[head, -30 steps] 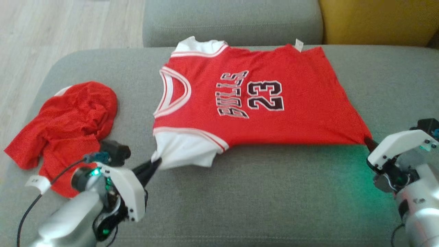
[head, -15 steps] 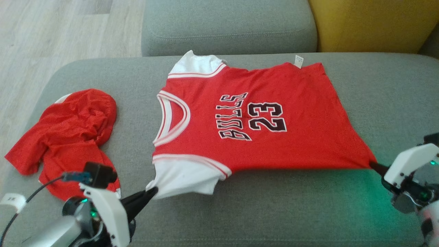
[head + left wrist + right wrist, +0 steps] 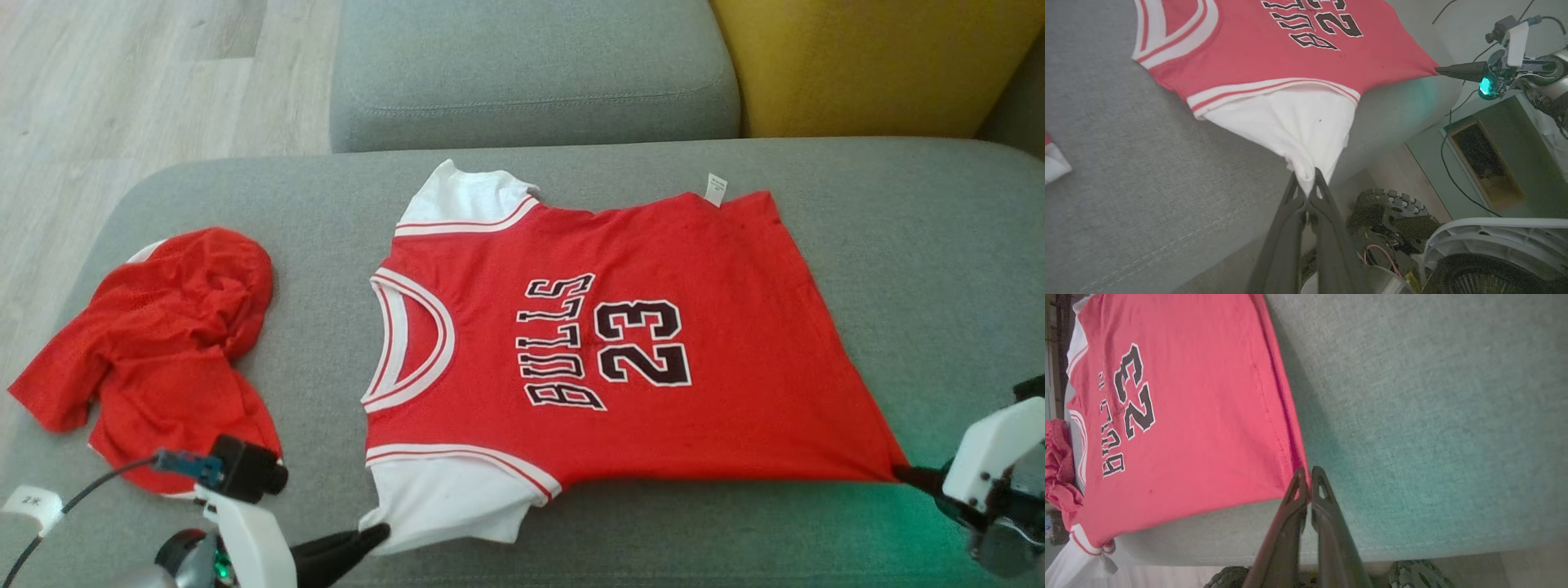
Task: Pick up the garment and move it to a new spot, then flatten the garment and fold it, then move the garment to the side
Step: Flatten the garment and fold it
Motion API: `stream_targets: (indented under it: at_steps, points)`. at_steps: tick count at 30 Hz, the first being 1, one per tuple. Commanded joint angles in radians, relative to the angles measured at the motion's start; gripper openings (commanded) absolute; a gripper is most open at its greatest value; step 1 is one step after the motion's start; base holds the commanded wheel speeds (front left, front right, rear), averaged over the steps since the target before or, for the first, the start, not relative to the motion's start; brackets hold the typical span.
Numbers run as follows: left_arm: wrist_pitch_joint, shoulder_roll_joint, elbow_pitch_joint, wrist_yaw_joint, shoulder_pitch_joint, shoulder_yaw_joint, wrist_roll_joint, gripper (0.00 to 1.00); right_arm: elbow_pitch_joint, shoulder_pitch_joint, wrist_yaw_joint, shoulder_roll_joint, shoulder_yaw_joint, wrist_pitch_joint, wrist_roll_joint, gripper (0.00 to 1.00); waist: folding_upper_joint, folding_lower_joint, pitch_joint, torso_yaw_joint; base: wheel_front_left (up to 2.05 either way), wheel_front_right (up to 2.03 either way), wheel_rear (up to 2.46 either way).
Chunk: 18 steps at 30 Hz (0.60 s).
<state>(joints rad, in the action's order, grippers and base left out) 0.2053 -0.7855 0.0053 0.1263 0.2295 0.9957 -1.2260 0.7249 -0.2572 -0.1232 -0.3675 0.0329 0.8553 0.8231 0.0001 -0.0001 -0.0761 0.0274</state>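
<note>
Item, nearest: my left fingers (image 3: pixel 1293 202), one pair, pressed fully together on the pinched tip of the white sleeve (image 3: pixel 1298 130) of the jersey (image 3: pixel 620 343), at the front edge of the grey sofa seat (image 3: pixel 718 539). Item: my right fingers (image 3: pixel 1290 522), one pair, likewise closed, nipping the near corner of the jersey's red hem, with the cloth's near edge drawn straight between the two grips. Item: the jersey itself, one, red with white trim, lying flat and face up across the middle of the seat, collar toward my left, hem toward my right, lettered BULLS 23. White sleeves, two. Small white label (image 3: pixel 716 188), one, at the far hem corner. Item: crumpled red garment (image 3: pixel 163 351), one, on the seat to the left, apart from the jersey. Beyond: grey back cushion (image 3: pixel 531 73), one; yellow cushion (image 3: pixel 865 65), one, to its right; pale wooden floor (image 3: pixel 122 82) at far left.
</note>
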Motion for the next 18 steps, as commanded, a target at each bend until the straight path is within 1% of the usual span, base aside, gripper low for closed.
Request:
stream_targets:
  at_steps: [1,5,10,11,13,18]
  points:
    - [-0.001,-0.052,-0.033,-0.003,0.041,-0.044,-0.009,0.0,-0.056,-0.009,-0.008,-0.032,0.006,0.013,-0.023,0.0,-0.0001,0.0001,-0.001,-0.003,0.0,0.0,0.0]
    - [-0.009,-0.06,-0.049,-0.01,0.04,-0.053,-0.012,0.0,-0.111,0.007,-0.008,-0.02,0.055,0.023,-0.067,0.0,-0.0001,0.0001,0.0,-0.011,0.0,0.0,0.0]
    - [-0.022,-0.067,-0.061,-0.014,0.06,-0.075,-0.013,0.0,-0.191,0.001,-0.008,0.046,0.134,0.074,-0.131,0.0,-0.0001,0.0001,0.005,-0.021,0.0,0.0,0.0]
    - [-0.025,-0.066,-0.063,-0.014,0.074,-0.087,-0.015,0.0,-0.216,-0.011,-0.008,0.073,0.169,0.09,-0.168,0.0,-0.0001,0.0001,0.008,-0.023,0.0,0.0,0.0]
    - [-0.034,-0.063,-0.061,-0.015,0.09,-0.101,-0.016,0.0,-0.23,-0.032,-0.008,0.109,0.212,0.11,-0.208,0.0,-0.0001,0.0001,0.012,-0.025,0.0,0.0,0.0]
    - [-0.049,-0.038,-0.049,-0.015,0.137,-0.128,-0.018,0.0,-0.282,-0.09,-0.008,0.191,0.277,0.165,-0.325,0.0,-0.0001,0.0001,0.035,-0.024,0.0,0.0,0.0]
